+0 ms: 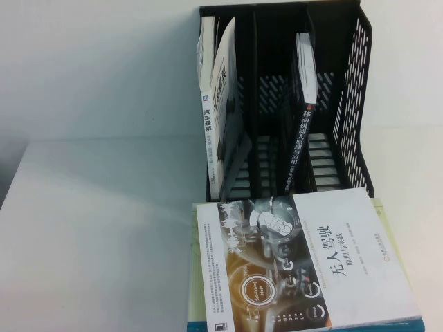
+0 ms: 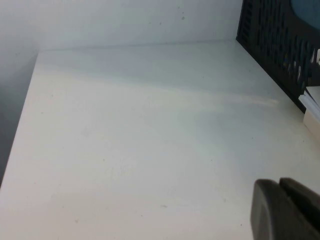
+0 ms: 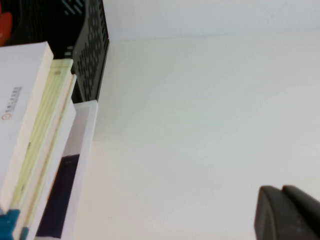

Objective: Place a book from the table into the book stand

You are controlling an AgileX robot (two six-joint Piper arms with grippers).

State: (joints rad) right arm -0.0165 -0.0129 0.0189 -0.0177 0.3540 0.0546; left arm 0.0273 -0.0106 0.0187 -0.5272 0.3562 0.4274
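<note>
A black slotted book stand (image 1: 346, 131) stands at the back of the white table; its side also shows in the left wrist view (image 2: 280, 40) and the right wrist view (image 3: 92, 50). A white book (image 1: 214, 104) leans in its left slot and a dark book (image 1: 301, 131) stands in the middle slot. A stack of books lies flat in front of the stand, topped by a white book with a dashboard picture (image 1: 304, 263); its edge shows in the right wrist view (image 3: 30, 130). My left gripper (image 2: 280, 187) hangs shut and empty over bare table left of the stand. My right gripper (image 3: 282, 192) hangs shut and empty right of the stack.
The white table (image 1: 97, 228) stretches left of the stack, with its left edge near a grey wall. A pale green book edge (image 1: 379, 214) sticks out under the top book. Neither arm shows in the high view.
</note>
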